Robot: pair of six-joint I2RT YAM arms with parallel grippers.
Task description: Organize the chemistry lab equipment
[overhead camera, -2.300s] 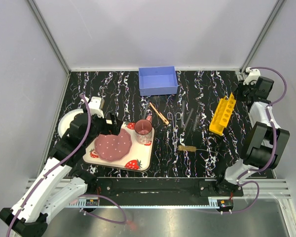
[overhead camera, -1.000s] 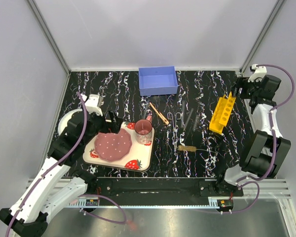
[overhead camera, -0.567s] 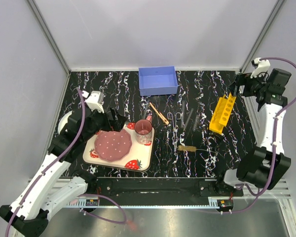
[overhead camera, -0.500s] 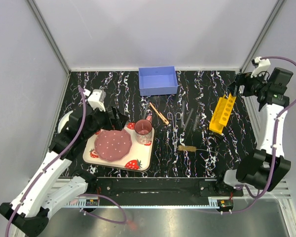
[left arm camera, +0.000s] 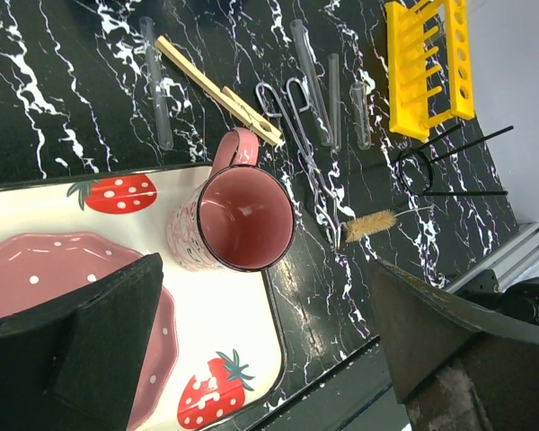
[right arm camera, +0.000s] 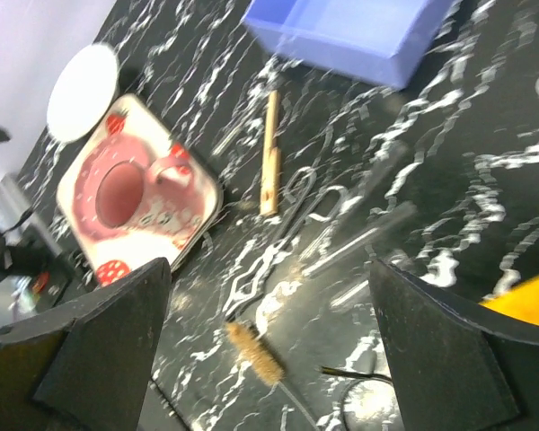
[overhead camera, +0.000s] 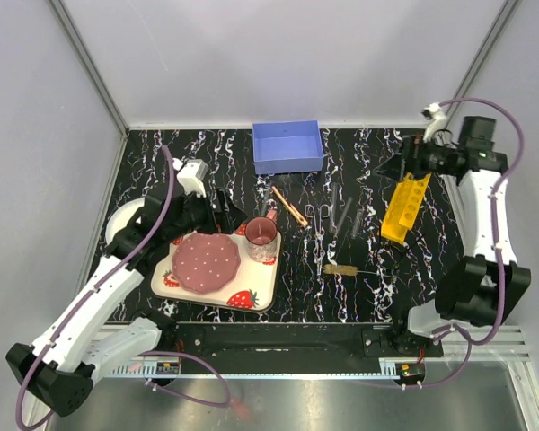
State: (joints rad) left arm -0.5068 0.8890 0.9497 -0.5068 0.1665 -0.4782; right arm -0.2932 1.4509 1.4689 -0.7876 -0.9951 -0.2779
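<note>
left pincer (left arm camera: 262,265): wide open, empty | right pincer (right arm camera: 269,265): wide open, empty

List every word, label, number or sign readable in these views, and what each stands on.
None can be read.
The tray bears only strawberry pictures, the cup only a pink-and-white pattern; the yellow rack and blue bin look unmarked.
A small orange tag at the right arm's base is too small to read.
</note>
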